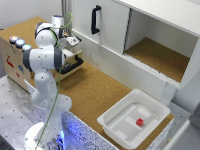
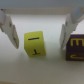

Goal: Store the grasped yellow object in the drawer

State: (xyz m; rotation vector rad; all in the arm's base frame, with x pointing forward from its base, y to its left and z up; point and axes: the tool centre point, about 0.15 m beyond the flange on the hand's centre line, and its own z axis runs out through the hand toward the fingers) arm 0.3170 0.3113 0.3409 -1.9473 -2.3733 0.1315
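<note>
In the wrist view the yellow object [image 2: 36,44], a small yellow cube with a dark mark on its face, rests on a pale surface between my fingers. My gripper [image 2: 38,43] is open, with both fingers [image 2: 8,26] standing clear of the cube's sides. In the exterior view my gripper [image 1: 73,43] hangs over the pulled-out light-wood drawer [image 1: 76,56] of the cork-topped brown box [image 1: 20,35], above the drawer's black bar handle [image 1: 70,67]. The yellow object is hidden there by the arm and hand.
A dark block with yellow lettering [image 2: 76,50] lies just beside one finger. A white cabinet with a black handle [image 1: 95,19] stands behind the drawer. A white plastic bin [image 1: 120,125] at the exterior view's right holds a small red block [image 1: 140,121].
</note>
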